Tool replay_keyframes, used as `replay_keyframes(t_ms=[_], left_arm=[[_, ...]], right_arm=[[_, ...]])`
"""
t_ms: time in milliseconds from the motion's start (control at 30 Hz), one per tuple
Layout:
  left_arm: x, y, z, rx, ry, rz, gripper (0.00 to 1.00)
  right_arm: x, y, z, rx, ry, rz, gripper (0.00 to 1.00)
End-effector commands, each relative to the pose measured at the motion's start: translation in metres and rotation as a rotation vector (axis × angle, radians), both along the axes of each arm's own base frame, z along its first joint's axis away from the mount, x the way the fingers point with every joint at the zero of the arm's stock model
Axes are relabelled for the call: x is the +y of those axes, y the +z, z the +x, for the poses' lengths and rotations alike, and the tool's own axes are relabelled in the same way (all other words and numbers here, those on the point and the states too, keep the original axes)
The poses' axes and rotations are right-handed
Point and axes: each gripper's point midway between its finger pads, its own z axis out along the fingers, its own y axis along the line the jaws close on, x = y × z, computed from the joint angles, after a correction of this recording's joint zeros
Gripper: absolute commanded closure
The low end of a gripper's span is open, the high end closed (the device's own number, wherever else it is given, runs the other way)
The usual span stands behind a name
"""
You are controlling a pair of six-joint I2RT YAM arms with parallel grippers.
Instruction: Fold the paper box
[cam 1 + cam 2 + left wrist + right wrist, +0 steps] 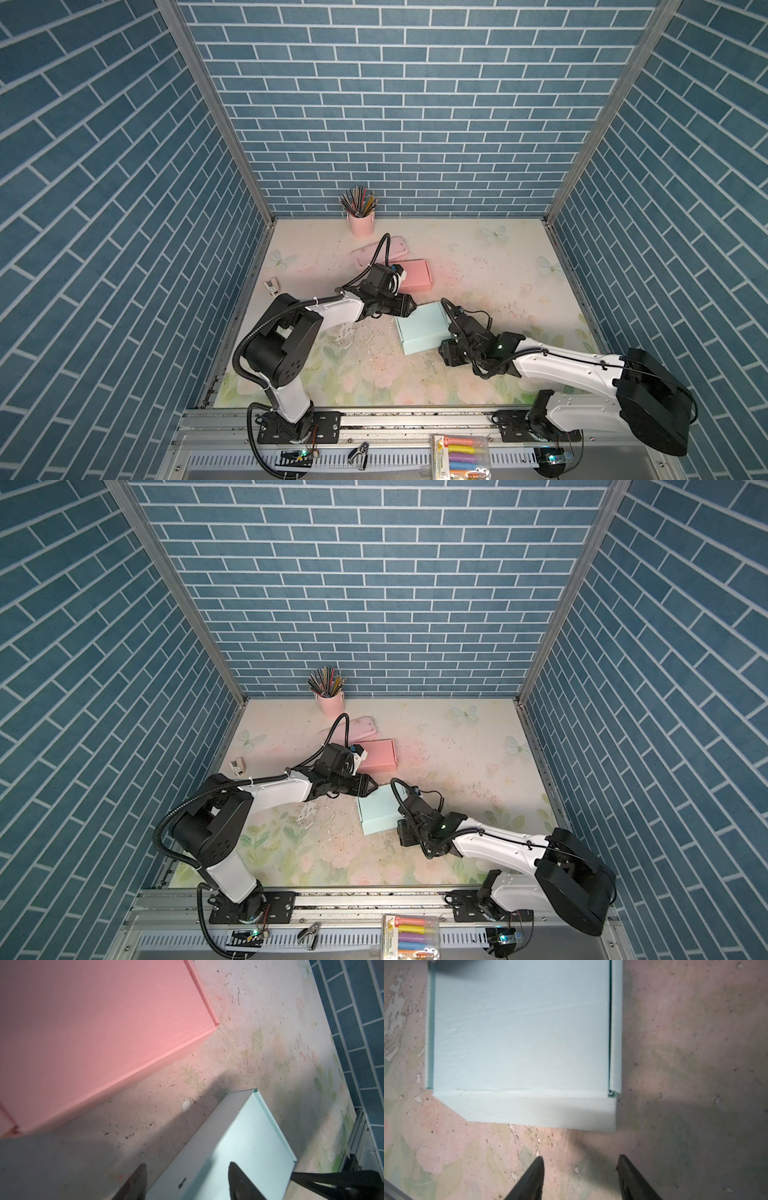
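Observation:
The paper box (422,330) (376,812) is light blue and lies flat in the middle of the table, its lid down. My left gripper (412,308) (373,788) hovers at the box's far left corner. In the left wrist view it (187,1167) is open, one finger over the table and one over the box (239,1147) top, holding nothing. My right gripper (445,358) (402,836) hangs by the box's near right corner. In the right wrist view it (580,1158) is open over bare table, just short of the box's (521,1032) front wall.
A closed pink box (414,275) (93,1032) lies just beyond the left gripper, with a pink pencil case (365,254) behind it. A pink cup of pencils (360,222) stands at the back wall. A small item (272,286) sits at the left edge. A marker pack (459,455) lies on the front rail.

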Motion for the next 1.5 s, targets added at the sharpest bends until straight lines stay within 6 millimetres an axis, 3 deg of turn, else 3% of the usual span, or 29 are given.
replay_keyframes(t_ms=[0,433,833,1167,1467], left_arm=[[-0.003,-0.002,-0.009,0.013,-0.039,-0.014,0.37],[-0.016,-0.011,-0.059,0.057,-0.106,-0.008,0.39],[-0.022,-0.006,-0.102,0.09,-0.135,-0.031,0.41],[-0.027,-0.006,-0.123,0.11,-0.141,-0.057,0.41],[-0.037,0.001,-0.129,0.115,-0.168,-0.087,0.42]], right_arm=[[0.003,0.001,-0.002,0.018,-0.024,0.035,0.42],[-0.017,-0.014,0.003,0.031,-0.055,-0.016,0.46],[-0.029,-0.025,0.011,0.036,-0.075,-0.03,0.47],[-0.015,-0.022,0.016,0.029,-0.038,-0.01,0.48],[0.022,-0.009,0.025,0.004,0.026,0.036,0.48]])
